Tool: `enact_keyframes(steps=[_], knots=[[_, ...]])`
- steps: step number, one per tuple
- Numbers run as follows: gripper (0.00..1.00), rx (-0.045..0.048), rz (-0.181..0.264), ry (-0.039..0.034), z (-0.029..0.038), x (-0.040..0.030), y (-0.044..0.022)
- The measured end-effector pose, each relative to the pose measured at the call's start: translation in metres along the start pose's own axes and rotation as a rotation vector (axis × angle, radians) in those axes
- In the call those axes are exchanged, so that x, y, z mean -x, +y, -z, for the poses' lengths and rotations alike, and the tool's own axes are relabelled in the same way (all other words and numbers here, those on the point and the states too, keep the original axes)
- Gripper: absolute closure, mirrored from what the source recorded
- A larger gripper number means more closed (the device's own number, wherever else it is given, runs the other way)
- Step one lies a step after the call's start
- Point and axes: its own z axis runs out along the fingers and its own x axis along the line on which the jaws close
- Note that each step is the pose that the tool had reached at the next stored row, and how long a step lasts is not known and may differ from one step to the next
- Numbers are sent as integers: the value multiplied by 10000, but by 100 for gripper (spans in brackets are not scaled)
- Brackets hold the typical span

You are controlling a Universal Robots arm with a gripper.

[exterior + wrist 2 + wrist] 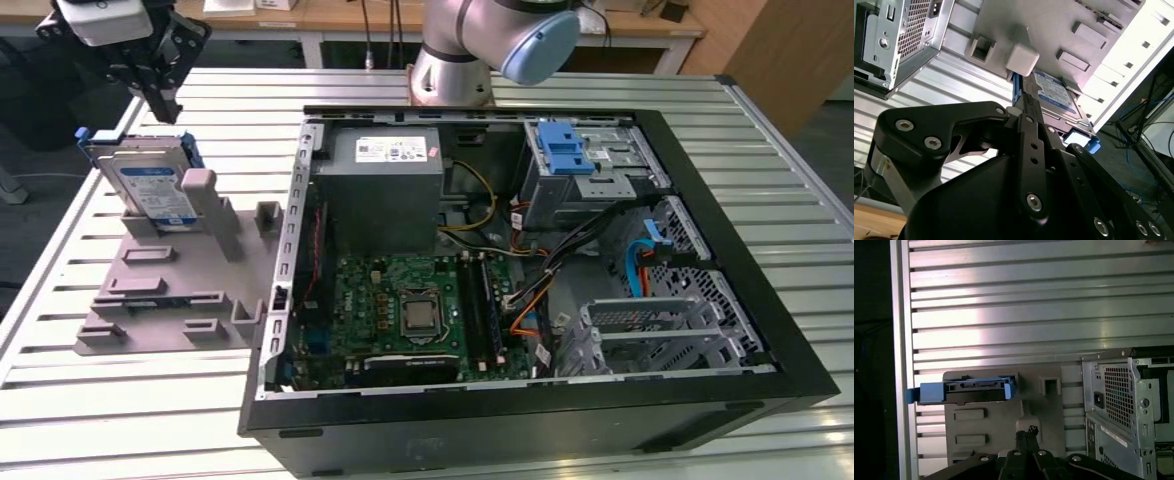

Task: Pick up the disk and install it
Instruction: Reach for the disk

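The disk stands on edge in a grey holder at the exterior view's left, silver with a blue-and-white label and blue side rails. My gripper hangs just above its upper edge, shut with nothing between its fingers and apart from the disk. In the first wrist view the disk appears edge-on with its blue rails, and my gripper has its tips pressed together over the holder. In the second wrist view the black fingers point at the disk.
An open black computer case lies on the slatted metal table, right of the holder. Inside are a grey power supply, a green motherboard and a metal drive cage with a blue latch.
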Motion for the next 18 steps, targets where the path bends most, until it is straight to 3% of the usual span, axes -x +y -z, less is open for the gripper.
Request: enact_keyframes(steps=[18], knots=[[89, -1, 0, 1, -20, -289, 92]])
